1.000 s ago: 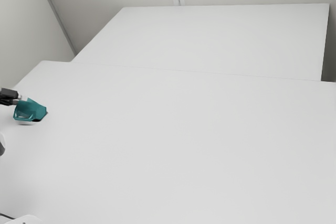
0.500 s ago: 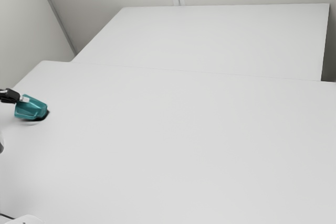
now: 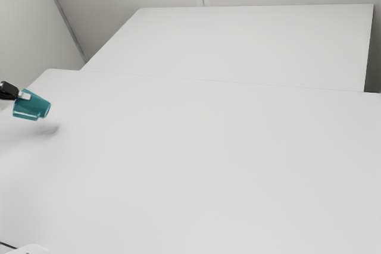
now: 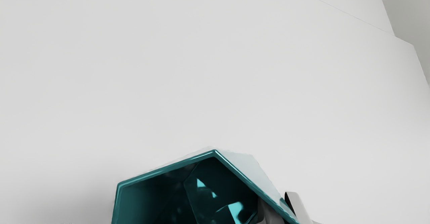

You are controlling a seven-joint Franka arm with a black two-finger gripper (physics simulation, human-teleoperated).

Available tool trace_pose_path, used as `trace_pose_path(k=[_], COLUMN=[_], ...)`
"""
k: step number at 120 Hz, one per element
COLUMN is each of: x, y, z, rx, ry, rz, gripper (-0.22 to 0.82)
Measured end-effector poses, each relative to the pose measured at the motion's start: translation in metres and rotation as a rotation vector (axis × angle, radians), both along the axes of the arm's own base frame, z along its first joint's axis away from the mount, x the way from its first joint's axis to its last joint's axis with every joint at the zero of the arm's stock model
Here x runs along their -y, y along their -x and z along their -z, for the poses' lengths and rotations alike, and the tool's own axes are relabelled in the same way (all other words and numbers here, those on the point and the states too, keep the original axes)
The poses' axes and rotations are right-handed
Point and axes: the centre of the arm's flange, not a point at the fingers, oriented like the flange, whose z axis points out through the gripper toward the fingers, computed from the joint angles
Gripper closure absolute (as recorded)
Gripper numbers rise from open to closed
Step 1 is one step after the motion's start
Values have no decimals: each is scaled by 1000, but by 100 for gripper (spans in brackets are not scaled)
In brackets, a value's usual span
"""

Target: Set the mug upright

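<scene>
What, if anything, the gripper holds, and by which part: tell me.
The mug, by its wall at the rim: one finger of the gripper is inside it, the other outside.

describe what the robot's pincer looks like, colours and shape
The pincer has a black body ending in pale, blocky tips. In the wrist view, its fingers look smooth and light grey, one with a rounded end. I can make out no markings.

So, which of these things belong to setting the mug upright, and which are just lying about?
Part of the job:
teal mug, tilted above the table
tool, gripping the mug's wall

Just there:
the table, merely the surface below
white tabletop behind it
dark cable, near the exterior view's lower left corner
</scene>
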Motion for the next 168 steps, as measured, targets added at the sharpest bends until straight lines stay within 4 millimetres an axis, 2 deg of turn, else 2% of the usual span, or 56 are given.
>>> trace_pose_path(k=[7, 17, 26, 42, 58, 67, 79, 89, 105, 116, 149, 158, 168], x=[33, 87, 136, 213, 292, 324, 369, 403, 446, 473, 546, 546, 513], y=[-8, -31, -51, -62, -69, -68, -64, -61, -48, -43, -52, -54, -55], z=[-24, -50, -63, -71, -86, -85, -71, -71, -54, -33, 2, 12, 18], rx=[-39, -87, -111, -142, -171, -183, -205, -214, -235, -248, -248, -269, -309], ry=[-26, -99, -162, -269, -454, -526, -594, -659, -696, -706, -791, -800, -796], rz=[36, 105, 162, 223, 299, 319, 344, 356, 337, 319, 297, 268, 182], gripper=[78, 78, 78, 78, 78, 78, 78, 78, 78, 78, 78, 78, 78])
